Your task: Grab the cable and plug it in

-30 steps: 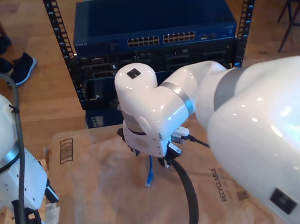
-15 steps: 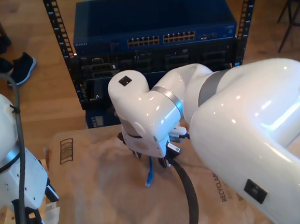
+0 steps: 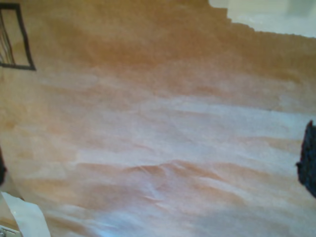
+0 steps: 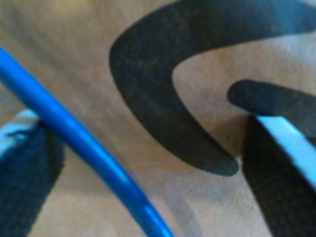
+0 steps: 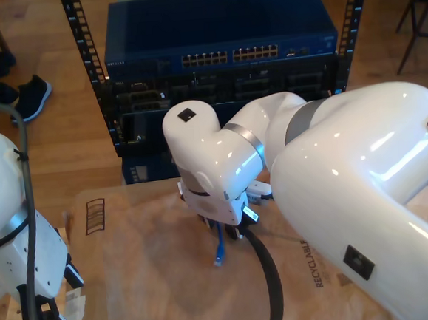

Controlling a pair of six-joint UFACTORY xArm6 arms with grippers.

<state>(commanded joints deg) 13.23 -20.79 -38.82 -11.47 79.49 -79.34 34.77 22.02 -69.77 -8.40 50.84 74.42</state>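
Now my second tool spread wide, cable between fingers, untouched; first tool open, empty

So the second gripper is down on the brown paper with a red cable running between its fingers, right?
Not red: the cable is bright blue, as the second wrist view shows. The rest holds: my second gripper is down at the brown paper with the cable passing between its fingers.

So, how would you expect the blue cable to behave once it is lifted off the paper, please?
Probably floppy: the cable is thin and its free end droops below my second gripper. Likely light for its length. Its smooth jacket may slip between the pads.
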